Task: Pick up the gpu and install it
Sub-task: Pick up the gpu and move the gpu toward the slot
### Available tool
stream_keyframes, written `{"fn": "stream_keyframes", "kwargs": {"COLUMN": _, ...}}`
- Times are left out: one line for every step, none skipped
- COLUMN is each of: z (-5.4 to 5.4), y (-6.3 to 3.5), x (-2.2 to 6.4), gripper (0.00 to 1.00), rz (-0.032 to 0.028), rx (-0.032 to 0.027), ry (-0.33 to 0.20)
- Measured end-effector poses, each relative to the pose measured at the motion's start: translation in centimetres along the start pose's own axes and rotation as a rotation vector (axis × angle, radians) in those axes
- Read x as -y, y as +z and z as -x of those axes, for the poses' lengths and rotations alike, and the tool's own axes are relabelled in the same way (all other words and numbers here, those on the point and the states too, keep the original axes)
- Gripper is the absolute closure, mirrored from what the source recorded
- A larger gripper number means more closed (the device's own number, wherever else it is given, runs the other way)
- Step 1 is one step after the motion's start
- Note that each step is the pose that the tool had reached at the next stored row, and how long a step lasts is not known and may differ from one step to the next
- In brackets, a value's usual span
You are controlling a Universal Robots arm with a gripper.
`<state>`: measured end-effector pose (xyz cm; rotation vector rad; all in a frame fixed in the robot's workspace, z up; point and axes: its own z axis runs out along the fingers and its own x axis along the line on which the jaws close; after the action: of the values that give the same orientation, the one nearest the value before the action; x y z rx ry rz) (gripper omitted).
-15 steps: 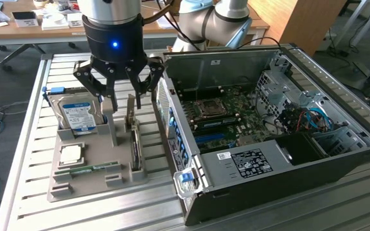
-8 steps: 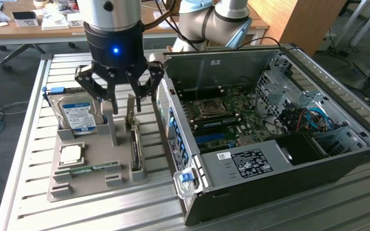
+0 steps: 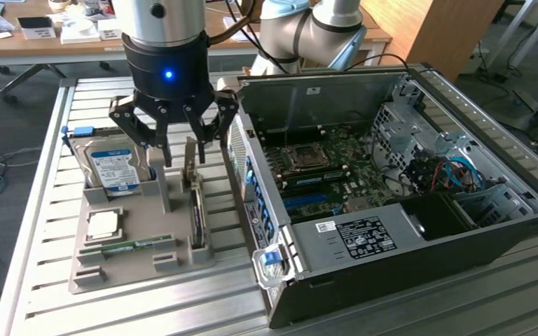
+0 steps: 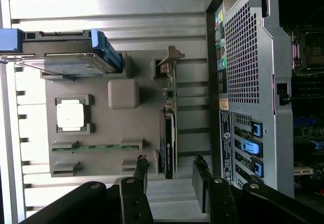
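The gpu (image 3: 195,213) is a thin dark card standing on its edge in a slot of the grey tray (image 3: 134,210), with its silver end bracket (image 4: 169,58) at one end. In the wrist view the gpu (image 4: 166,138) runs along the tray (image 4: 126,127) beside the computer case. My gripper (image 3: 180,143) hangs above the tray's near half, over the card, open and holding nothing. My gripper's (image 4: 171,176) two black fingers (image 4: 140,172) stand apart in the wrist view, in line with the card's near end.
An open computer case (image 3: 493,231) lies right of the tray with its motherboard (image 3: 330,164) exposed. The tray also holds a hard drive (image 3: 115,168), a CPU (image 3: 104,224) and a RAM stick (image 3: 129,246). The slatted metal table (image 3: 45,280) carries everything.
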<state>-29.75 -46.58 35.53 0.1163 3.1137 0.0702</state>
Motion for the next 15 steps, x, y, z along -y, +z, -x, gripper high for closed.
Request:
{"fn": "stream_keyframes", "kwargs": {"z": 0.0, "y": 0.00, "x": 0.00, "gripper": 0.51, "rz": 0.0000, "rx": 0.0000, "ry": 0.000}}
{"fn": "stream_keyframes", "kwargs": {"z": 0.0, "y": 0.04, "x": 0.00, "gripper": 0.51, "rz": 0.0002, "rx": 0.0001, "ry": 0.000}}
{"fn": "stream_keyframes", "kwargs": {"z": 0.1, "y": 0.07, "x": 0.00, "gripper": 0.51, "rz": 0.0002, "rx": 0.0000, "ry": 0.000}}
{"fn": "stream_keyframes", "kwargs": {"z": 0.1, "y": 0.11, "x": 0.00, "gripper": 0.51, "rz": 0.0001, "rx": -0.0003, "ry": 0.000}}
{"fn": "stream_keyframes", "kwargs": {"z": 0.1, "y": 0.20, "x": 0.00, "gripper": 0.51, "rz": -0.0001, "rx": -0.0004, "ry": 0.000}}
{"fn": "stream_keyframes", "kwargs": {"z": 0.1, "y": 0.37, "x": 0.01, "gripper": 0.51, "rz": 0.0000, "rx": -0.0004, "ry": 0.000}}
{"fn": "stream_keyframes", "kwargs": {"z": 0.1, "y": 0.54, "x": 0.02, "gripper": 0.51, "rz": 0.0000, "rx": -0.0004, "ry": 0.000}}
{"fn": "stream_keyframes", "kwargs": {"z": 0.1, "y": 0.73, "x": 0.03, "gripper": 0.51, "rz": -0.0001, "rx": -0.0005, "ry": 0.000}}
{"fn": "stream_keyframes", "kwargs": {"z": 0.1, "y": 0.91, "x": 0.03, "gripper": 0.51, "rz": 0.0000, "rx": -0.0005, "ry": 0.000}}
{"fn": "stream_keyframes", "kwargs": {"z": 0.1, "y": 1.09, "x": 0.04, "gripper": 0.51, "rz": 0.0000, "rx": -0.0004, "ry": 0.000}}
{"fn": "stream_keyframes", "kwargs": {"z": 0.1, "y": 1.27, "x": 0.05, "gripper": 0.51, "rz": -0.0001, "rx": -0.0004, "ry": 0.000}}
{"fn": "stream_keyframes", "kwargs": {"z": 0.1, "y": 1.45, "x": 0.06, "gripper": 0.51, "rz": -0.0002, "rx": -0.0004, "ry": 0.000}}
{"fn": "stream_keyframes", "kwargs": {"z": 0.1, "y": 1.58, "x": 0.06, "gripper": 0.51, "rz": -0.0003, "rx": -0.0005, "ry": 0.000}}
{"fn": "stream_keyframes", "kwargs": {"z": 0.1, "y": 1.66, "x": 0.07, "gripper": 0.51, "rz": -0.0002, "rx": -0.0005, "ry": 0.000}}
{"fn": "stream_keyframes", "kwargs": {"z": 0.1, "y": 1.70, "x": 0.07, "gripper": 0.51, "rz": -0.0004, "rx": -0.0006, "ry": 0.000}}
